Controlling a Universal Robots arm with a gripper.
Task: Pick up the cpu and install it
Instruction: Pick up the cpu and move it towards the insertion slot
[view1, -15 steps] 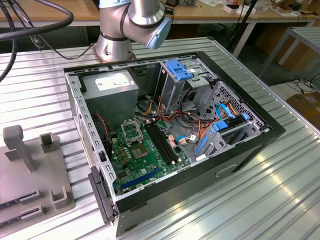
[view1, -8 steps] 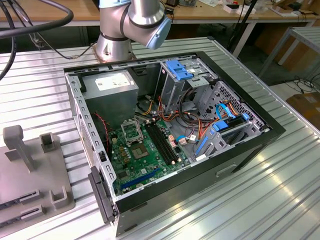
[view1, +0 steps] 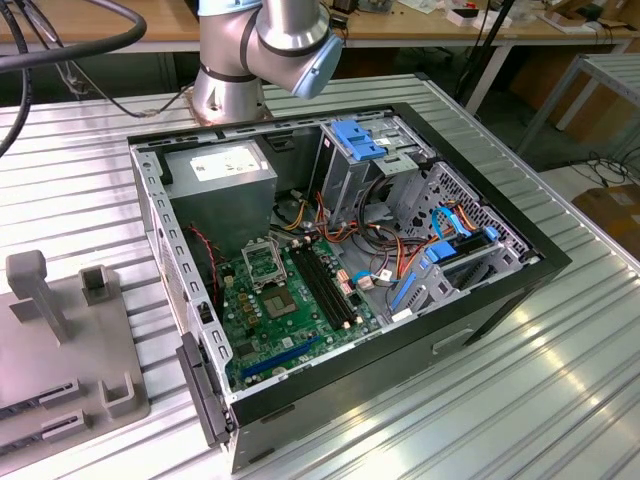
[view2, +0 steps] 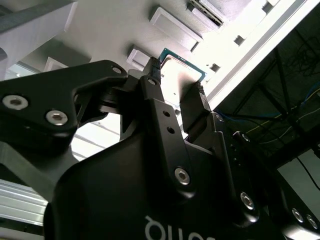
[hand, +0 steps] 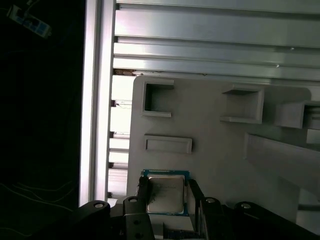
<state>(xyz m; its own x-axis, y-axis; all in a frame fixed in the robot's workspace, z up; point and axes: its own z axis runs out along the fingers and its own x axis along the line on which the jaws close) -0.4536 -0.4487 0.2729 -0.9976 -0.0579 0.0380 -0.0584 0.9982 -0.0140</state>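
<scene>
Silver-grey on top, the cpu (hand: 165, 194) is pinched by opposite edges in the gripper (view2: 176, 89). It is held flat over the grey holder plate (hand: 215, 135).

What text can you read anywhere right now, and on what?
No text can be read.
White label on the power supply: too small to read.
White lettering on the body of the gripper: cut off at the picture's edge.
Top of the cpu: no legible marking.
Print on the motherboard: too small to read.
</scene>
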